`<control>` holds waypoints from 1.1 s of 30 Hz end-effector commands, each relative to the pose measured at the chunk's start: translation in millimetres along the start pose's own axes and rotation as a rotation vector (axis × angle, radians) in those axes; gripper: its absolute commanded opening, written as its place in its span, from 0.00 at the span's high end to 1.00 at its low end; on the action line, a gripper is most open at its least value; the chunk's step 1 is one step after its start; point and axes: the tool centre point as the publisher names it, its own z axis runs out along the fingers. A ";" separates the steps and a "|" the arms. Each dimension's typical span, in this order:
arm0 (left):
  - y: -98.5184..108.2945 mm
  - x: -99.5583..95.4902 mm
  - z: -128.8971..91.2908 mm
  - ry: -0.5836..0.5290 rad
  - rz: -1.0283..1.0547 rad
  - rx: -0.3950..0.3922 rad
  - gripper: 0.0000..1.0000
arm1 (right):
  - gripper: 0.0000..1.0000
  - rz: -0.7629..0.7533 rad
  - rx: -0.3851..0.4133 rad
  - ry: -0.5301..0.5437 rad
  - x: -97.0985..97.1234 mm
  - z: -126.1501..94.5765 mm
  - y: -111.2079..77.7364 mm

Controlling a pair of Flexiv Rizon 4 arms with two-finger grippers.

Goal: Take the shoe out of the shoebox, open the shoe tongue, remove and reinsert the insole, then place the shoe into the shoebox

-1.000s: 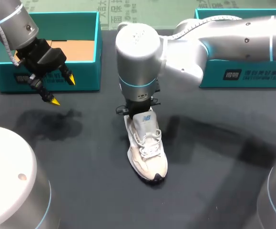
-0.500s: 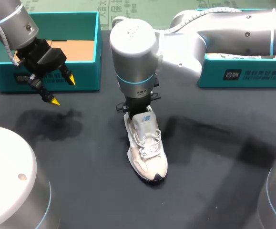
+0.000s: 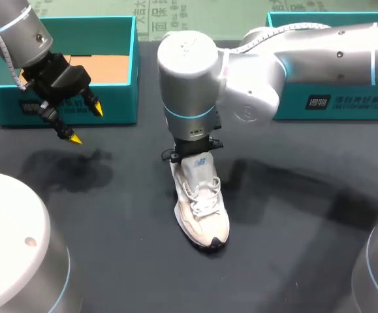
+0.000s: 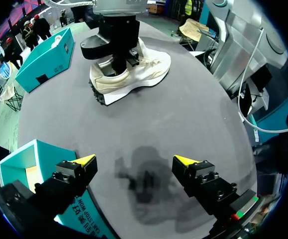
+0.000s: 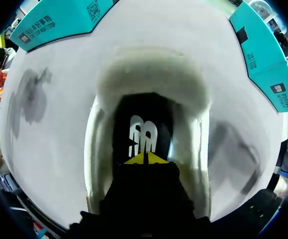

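A white sneaker (image 3: 203,208) lies on the dark table, toe toward the front edge and tongue (image 3: 198,164) standing up. My right gripper (image 5: 146,159) points straight down into the shoe's opening at the heel. Its yellow tips are pressed together, shut, just over the black insole (image 5: 143,117) with a white logo. Whether they pinch anything cannot be told. The shoe's pale collar (image 5: 98,149) rings the gripper. My left gripper (image 3: 86,124) hangs open and empty in front of the teal shoebox (image 3: 120,98) at the back left. From the left wrist view the sneaker (image 4: 146,74) lies far ahead of the left gripper (image 4: 135,160).
A second teal box (image 3: 335,104) stands at the back right, partly behind my right arm. The left shoebox shows a brown cardboard floor (image 3: 107,65). Large white arm bases fill both front corners.
My right arm's wrist swung slightly left and back, and its gripper is still at about the same height in the shoe. Shoe and left arm have not moved.
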 end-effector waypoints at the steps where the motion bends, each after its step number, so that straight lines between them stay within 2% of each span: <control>1: -0.1 1.2 0.3 -0.003 0.000 -0.003 0.00 | 1.00 -0.005 -0.021 -0.032 1.9 -13.1 -4.4; 6: -0.1 1.2 0.3 -0.003 0.000 -0.003 0.00 | 1.00 -0.025 -0.040 -0.042 -1.4 -29.0 8.7; 10: -0.1 1.2 0.3 -0.003 0.000 -0.003 0.00 | 1.00 -0.030 0.007 -0.018 -9.1 -29.1 19.4; 15: -0.1 1.2 0.3 -0.003 0.000 -0.003 0.00 | 1.00 -0.036 0.053 -0.004 -14.8 -28.0 21.8; 20: -0.1 1.2 0.3 -0.003 0.000 -0.003 0.00 | 0.75 -0.020 0.157 0.027 -18.5 -24.2 23.0; 24: -0.1 1.2 0.3 -0.003 0.000 -0.003 0.00 | 0.71 -0.014 0.179 0.015 -15.2 -27.9 22.6; 26: -0.1 1.2 0.3 -0.003 0.000 -0.003 0.00 | 0.64 -0.010 0.198 0.004 -13.5 -27.8 21.1; 33: -0.1 1.2 0.3 -0.003 0.000 -0.003 0.00 | 0.52 -0.004 0.228 -0.006 -6.3 -29.2 10.6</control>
